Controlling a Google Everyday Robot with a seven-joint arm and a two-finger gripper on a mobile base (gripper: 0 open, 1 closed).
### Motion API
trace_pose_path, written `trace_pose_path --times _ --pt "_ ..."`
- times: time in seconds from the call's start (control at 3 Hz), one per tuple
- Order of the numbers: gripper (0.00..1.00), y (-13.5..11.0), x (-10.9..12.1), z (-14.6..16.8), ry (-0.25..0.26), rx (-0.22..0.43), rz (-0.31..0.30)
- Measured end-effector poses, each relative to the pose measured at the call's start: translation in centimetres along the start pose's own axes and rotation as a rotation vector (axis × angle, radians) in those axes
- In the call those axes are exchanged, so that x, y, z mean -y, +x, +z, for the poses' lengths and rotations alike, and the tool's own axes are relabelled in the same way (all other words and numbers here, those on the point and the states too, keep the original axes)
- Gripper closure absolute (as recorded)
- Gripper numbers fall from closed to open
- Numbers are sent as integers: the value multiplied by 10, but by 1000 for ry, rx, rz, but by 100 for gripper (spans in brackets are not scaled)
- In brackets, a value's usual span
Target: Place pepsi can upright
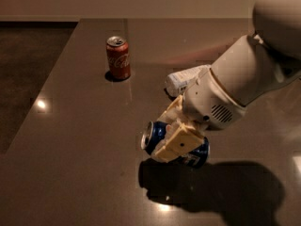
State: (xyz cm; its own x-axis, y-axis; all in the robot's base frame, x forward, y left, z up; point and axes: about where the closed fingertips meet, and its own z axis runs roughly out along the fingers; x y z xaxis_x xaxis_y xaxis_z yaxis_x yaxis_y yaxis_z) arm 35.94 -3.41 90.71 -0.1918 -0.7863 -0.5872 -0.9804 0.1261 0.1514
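The pepsi can (pixel 157 136) is dark blue with a silver top. It lies on its side, its top pointing left, held a little above the grey table (pixel 84 140). My gripper (pixel 176 142) is shut on the can, with a cream finger (pixel 178 144) across its front. The white arm reaches in from the upper right. A dark shadow lies on the table just below the can.
A red cola can (pixel 117 58) stands upright at the back left. A clear plastic bottle with a white cap (pixel 186 79) lies on its side behind my arm, partly hidden. The table's left edge runs diagonally beside a dark floor.
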Motion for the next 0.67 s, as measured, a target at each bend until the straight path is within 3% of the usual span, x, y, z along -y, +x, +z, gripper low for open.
trace_pose_path --times 0.33,0.67 --pt "100 -20 -1 -18 -13 188 -27" --pt "100 -28 7 -37 45 352 -17"
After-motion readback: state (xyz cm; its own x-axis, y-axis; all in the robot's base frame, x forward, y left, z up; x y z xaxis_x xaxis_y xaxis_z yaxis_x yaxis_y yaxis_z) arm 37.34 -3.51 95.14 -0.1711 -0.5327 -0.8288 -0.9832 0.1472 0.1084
